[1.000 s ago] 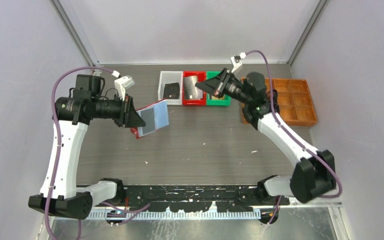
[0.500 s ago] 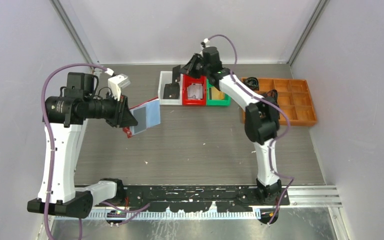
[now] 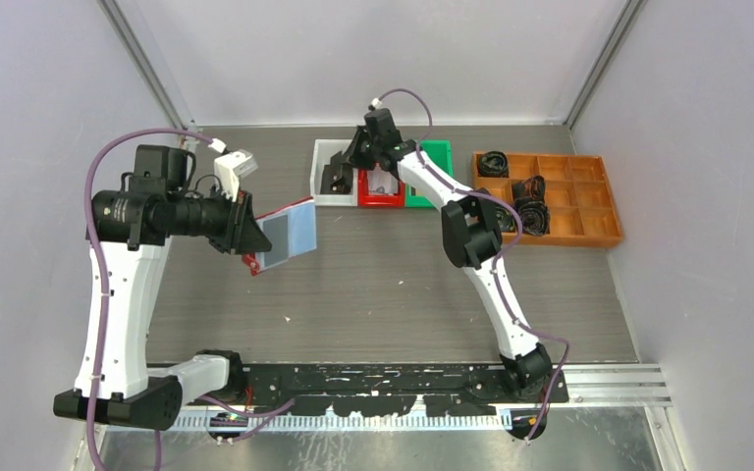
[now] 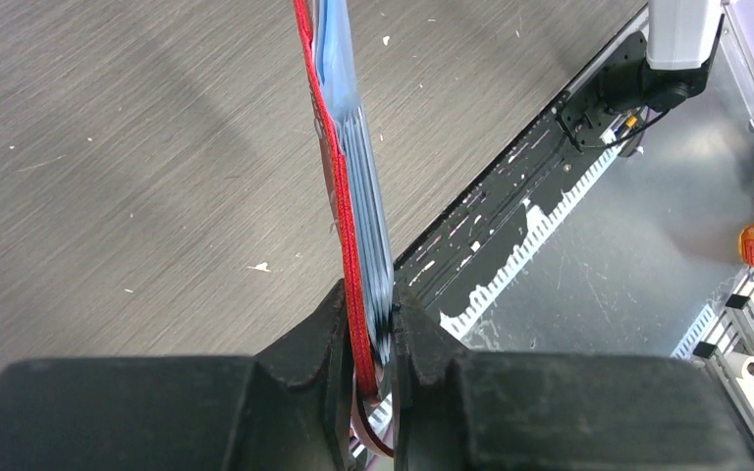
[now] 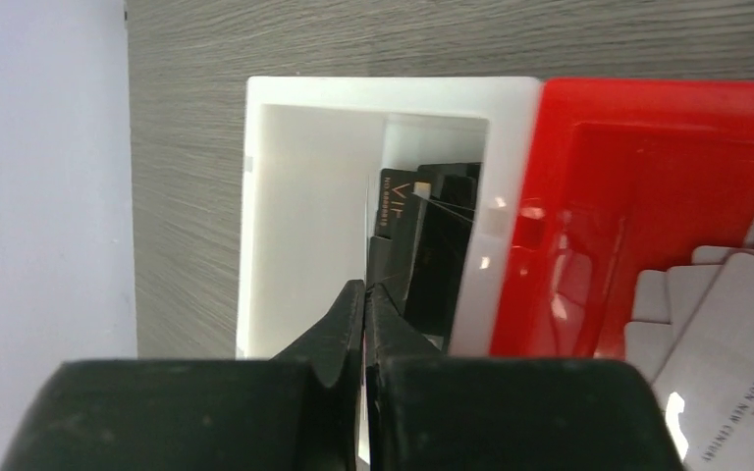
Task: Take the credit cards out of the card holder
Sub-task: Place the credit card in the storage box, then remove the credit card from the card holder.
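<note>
Low in the left wrist view, the left claw [image 4: 373, 334] is clamped on the bottom edge of the small red bifold card holder [image 4: 351, 186]. One finger presses the red cover and the other the stack of pale blue-grey pocket pages. The holder stands edge-on, rising from the jaws to the top of that frame, lifted clear of the grey wood-grain surface [image 3: 383, 285]. From above it sits left of centre, its blue-grey face turned up.

Farther back, at upper centre of the top view, the right claw [image 5: 365, 292] hangs over a white plastic bin [image 5: 393, 90], well apart from the holder. Its jaws are pressed together. A thin pale sliver shows between the tips; whether it is a card seen edge-on cannot be told. Just beyond the tips, dark credit cards [image 5: 437, 245] with gold lettering stand in the bin's right half.

Touching that bin on the right is a red plastic bin [image 5: 648, 93] holding pale silvery credit cards [image 5: 736, 324] that overlap one another. Next comes a green plastic bin [image 3: 439, 157], partly covered by the right arm. At upper right, an orange compartment tray [image 3: 594, 224] holds black coiled items [image 3: 528, 214] in its left compartments.
</note>
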`<control>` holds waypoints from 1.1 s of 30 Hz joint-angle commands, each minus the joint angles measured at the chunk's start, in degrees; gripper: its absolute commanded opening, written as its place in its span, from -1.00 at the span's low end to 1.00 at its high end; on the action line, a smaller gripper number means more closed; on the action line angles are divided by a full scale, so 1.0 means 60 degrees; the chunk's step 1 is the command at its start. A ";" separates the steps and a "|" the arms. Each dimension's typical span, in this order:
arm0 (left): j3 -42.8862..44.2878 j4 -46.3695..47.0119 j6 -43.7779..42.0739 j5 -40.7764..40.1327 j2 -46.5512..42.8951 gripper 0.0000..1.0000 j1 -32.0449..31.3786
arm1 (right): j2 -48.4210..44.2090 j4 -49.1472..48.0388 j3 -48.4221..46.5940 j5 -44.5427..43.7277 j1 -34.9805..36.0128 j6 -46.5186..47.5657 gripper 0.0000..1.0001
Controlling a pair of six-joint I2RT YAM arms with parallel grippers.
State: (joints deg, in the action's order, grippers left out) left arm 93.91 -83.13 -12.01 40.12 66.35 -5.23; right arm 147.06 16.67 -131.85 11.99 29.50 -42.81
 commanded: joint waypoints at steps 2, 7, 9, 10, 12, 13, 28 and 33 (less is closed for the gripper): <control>-0.0056 0.0271 -0.0004 0.0418 -0.0203 -1.00 0.0037 | -0.0235 -0.0412 -0.0622 -0.0218 0.0281 0.0075 -0.62; -0.0137 0.0351 -0.0005 0.0569 -0.0307 -1.00 0.0036 | -0.1090 -0.0647 0.0205 -0.0482 0.0412 0.0316 -0.04; -0.0153 0.0392 -0.0006 0.0625 -0.0340 -1.00 0.0036 | -0.1621 -0.0641 0.0565 -0.0570 0.0469 0.0477 0.12; -0.0153 0.0393 -0.0016 0.0667 -0.0349 -1.00 0.0037 | -0.1953 -0.0568 0.0749 -0.0607 0.0485 0.0545 0.19; -0.0161 0.0341 -0.0080 0.0766 -0.0341 -1.00 0.0037 | -0.2834 -0.0488 0.1346 -0.0681 0.0566 0.0606 0.28; -0.0191 0.0295 -0.0174 0.0881 -0.0339 -1.00 0.0037 | -0.3366 -0.0526 0.1824 -0.0735 0.0669 0.0664 0.33; -0.0996 -0.1366 -0.2918 0.2647 0.1255 -1.00 0.0019 | -1.0816 0.1019 0.7660 0.1367 0.2936 0.3343 0.99; -0.0664 -0.2299 -0.3790 0.3262 0.1377 -1.00 -0.0084 | -1.1195 0.1152 0.7848 0.2549 0.3009 0.3967 0.99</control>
State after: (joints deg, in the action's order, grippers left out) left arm 87.66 -90.06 -28.23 53.28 76.42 -5.23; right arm 79.37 22.52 -86.15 20.62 47.16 -23.79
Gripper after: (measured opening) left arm 0.162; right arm 0.993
